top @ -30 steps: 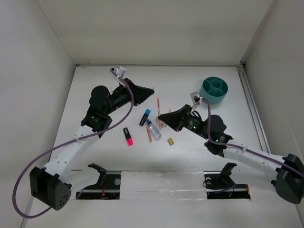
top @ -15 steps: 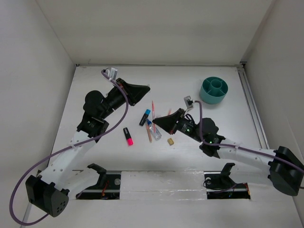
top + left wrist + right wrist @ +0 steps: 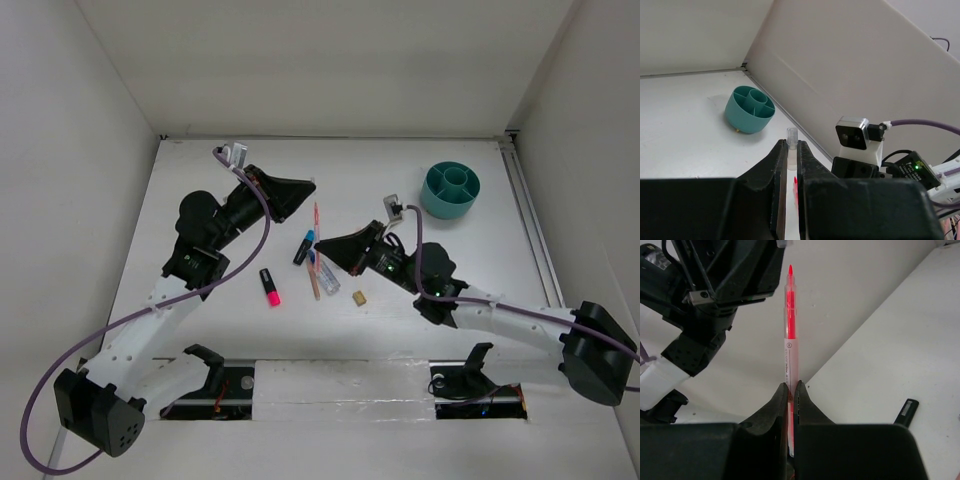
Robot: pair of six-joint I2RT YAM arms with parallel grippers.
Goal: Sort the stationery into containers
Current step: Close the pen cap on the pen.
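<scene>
See right hand (image 3: pixel 790 386) clamped shut on a pink pen (image 3: pixel 789 325), held upright, bare tip up. See left hand (image 3: pixel 789 146) closed to a thin slit on a small clear cap (image 3: pixel 791 135), poking out past the fingertips.

Compare with one second back: find pen carried leftward, from over the loose items to just beside the cap; find left hand drawn back a little early on, then steady. Cannot tell from any view whether tip and cap touch; read them as just apart.

Judge this as recapping, a preliminary, not sorting proper. Need tip and cap in line before pushing home; expect ink smeared on the cap rim otherwise.

Note organiser (image 3: pixel 445 207) well apart at far right of bench (image 3: pixel 200 170), with no item visible inside. Count blue marker (image 3: pixel 305 246), pink marker (image 3: pixel 270 287), bottle (image 3: pixel 325 273), pencil (image 3: pixel 313 284) and block (image 3: pixel 359 297) lying near the right hand, all unmoved.

Rate task as barely begun: pen to go to organiser once capped, then five more.
</scene>
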